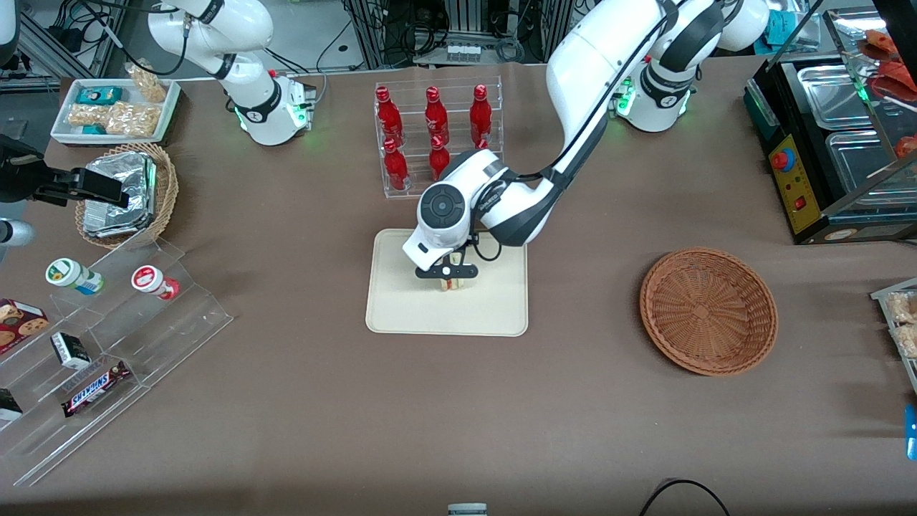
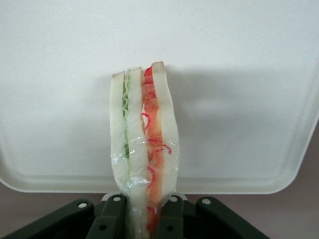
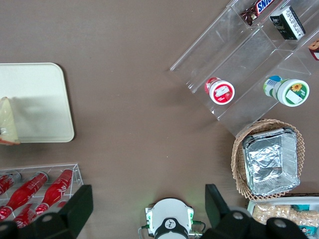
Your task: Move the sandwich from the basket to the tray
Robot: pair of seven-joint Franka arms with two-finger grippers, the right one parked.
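Holding the sandwich point(image 2: 144, 149) tight between its two fingers, the gripper point(image 1: 449, 276) hangs right over the tray point(image 1: 401, 315), so most of the job looks done. The basket point(image 1: 708, 310) sits well apart, toward the working arm's end of the table, and it has nothing in it now. What is left, I think, is to let go and lift away. I cannot tell for sure if the sandwich already touches the tray or is just above it; its shadow lies close beside it, so it must be very low. The sandwich stands on edge, pinched at one end by the fingers point(image 2: 112, 219). Its long way runs straight out from the gripper, with the narrow tip pointing away from it. The bread slices stand side by side, green filling by one finger, red by the other.
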